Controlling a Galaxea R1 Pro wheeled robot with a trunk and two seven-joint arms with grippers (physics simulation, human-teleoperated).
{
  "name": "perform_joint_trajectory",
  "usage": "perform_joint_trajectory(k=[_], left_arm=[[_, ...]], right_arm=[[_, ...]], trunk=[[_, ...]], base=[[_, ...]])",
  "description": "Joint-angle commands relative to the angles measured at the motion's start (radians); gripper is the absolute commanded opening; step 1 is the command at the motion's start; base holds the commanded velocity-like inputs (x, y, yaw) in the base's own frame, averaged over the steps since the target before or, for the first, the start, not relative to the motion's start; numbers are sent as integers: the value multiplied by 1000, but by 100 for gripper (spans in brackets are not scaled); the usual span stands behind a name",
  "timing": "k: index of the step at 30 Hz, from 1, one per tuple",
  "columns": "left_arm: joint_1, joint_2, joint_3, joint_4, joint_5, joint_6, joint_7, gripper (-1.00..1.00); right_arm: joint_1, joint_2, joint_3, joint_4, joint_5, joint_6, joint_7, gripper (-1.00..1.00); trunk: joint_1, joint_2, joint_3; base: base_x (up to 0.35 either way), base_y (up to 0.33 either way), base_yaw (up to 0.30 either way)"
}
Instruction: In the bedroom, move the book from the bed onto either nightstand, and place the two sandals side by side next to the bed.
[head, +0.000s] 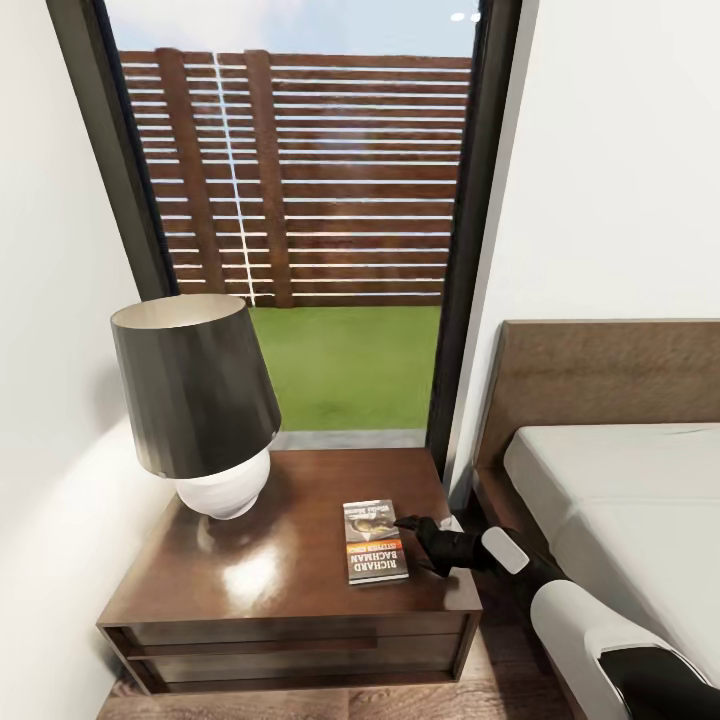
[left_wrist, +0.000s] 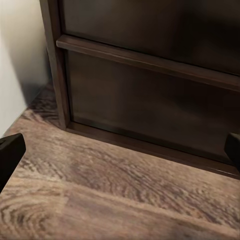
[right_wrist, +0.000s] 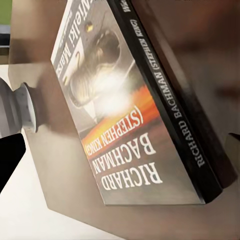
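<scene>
Right gripper (head: 408, 522) at the book's (head: 375, 541) bed-side edge on the nightstand (head: 290, 570); fingertips close against the spine, but whether they pinch it or have let go, cannot tell (right wrist view has the cover and spine running between the two dark finger tips, no clear contact). Book lies flat on the glossy top, cover up, "RICHARD BACHMAN" lettering readable, just beside the lamp (head: 200, 400), apart from its white base. Lamp sits toward the wall side of the nightstand. Bed (head: 620, 500) stands on the far side of the nightstand from the wall, mattress bare where visible. Left gripper (left_wrist: 120, 150) hangs low before the nightstand's drawer fronts, over the wood floor (left_wrist: 115, 195), fingers spread wide, nothing between them. Progress, by my reading: book half looks done once the hand lets go and clears. Sandals: none spotted near the nightstand, so that half seems all left to do.
</scene>
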Motion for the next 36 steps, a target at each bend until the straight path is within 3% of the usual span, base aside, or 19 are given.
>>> perform_joint_trajectory(k=[1, 26, 36], left_arm=[[-1, 0, 2, 1, 9, -1, -10, 100], [-1, 1, 2, 1, 9, 2, -9, 100], [-1, 1, 2, 1, 9, 2, -9, 100]], right_arm=[[-1, -1, 8, 0, 0, 0, 6, 100], [-1, -2, 8, 0, 0, 1, 6, 100], [0, -2, 8, 0, 0, 1, 8, 100]], trunk=[[0, 0, -1], [-11, 5, 96], [-50, 75, 127]], base=[[0, 0, 0], [0, 0, 0], [0, 0, 0]])
